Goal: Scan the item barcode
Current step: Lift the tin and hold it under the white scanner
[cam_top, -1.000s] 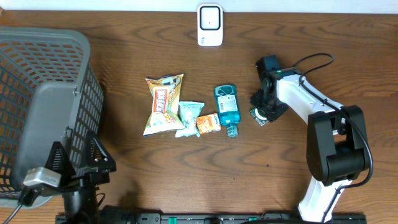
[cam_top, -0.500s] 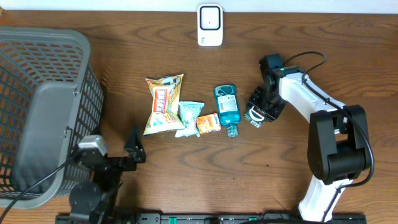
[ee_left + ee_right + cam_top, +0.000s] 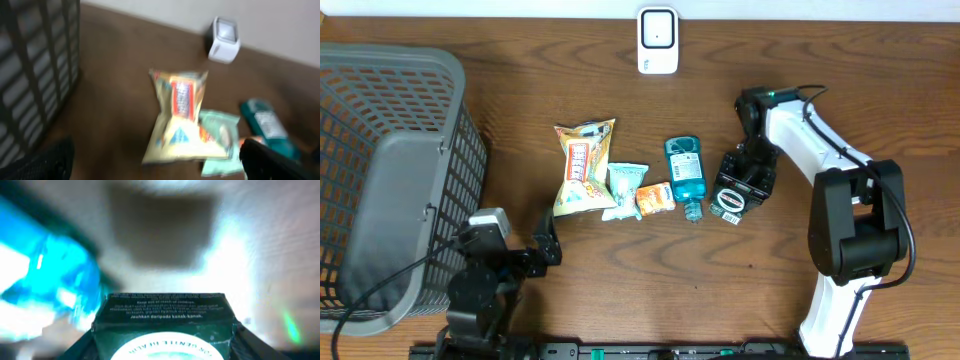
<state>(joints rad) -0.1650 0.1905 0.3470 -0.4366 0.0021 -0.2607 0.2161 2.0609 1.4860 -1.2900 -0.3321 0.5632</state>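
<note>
My right gripper (image 3: 741, 183) is shut on a dark green box (image 3: 731, 197), held low over the table just right of the blue bottle (image 3: 685, 175). In the right wrist view the green box (image 3: 165, 322) fills the space between my fingers, white print and a round white label facing the camera, and the blue bottle (image 3: 47, 287) is a blur to the left. The white scanner (image 3: 658, 40) stands at the table's far edge. My left gripper (image 3: 538, 250) is open near the front left, pointing at the snack bag (image 3: 179, 117).
A grey basket (image 3: 390, 170) takes up the left side. A yellow snack bag (image 3: 583, 168), a mint packet (image 3: 623, 188) and an orange packet (image 3: 654, 199) lie in a row left of the bottle. The left wrist view is blurred and shows the scanner (image 3: 223, 40) far off.
The right gripper has carried the green box forward and turned it, its label now facing up. The left arm has swung right from beside the basket and turned towards the items.
</note>
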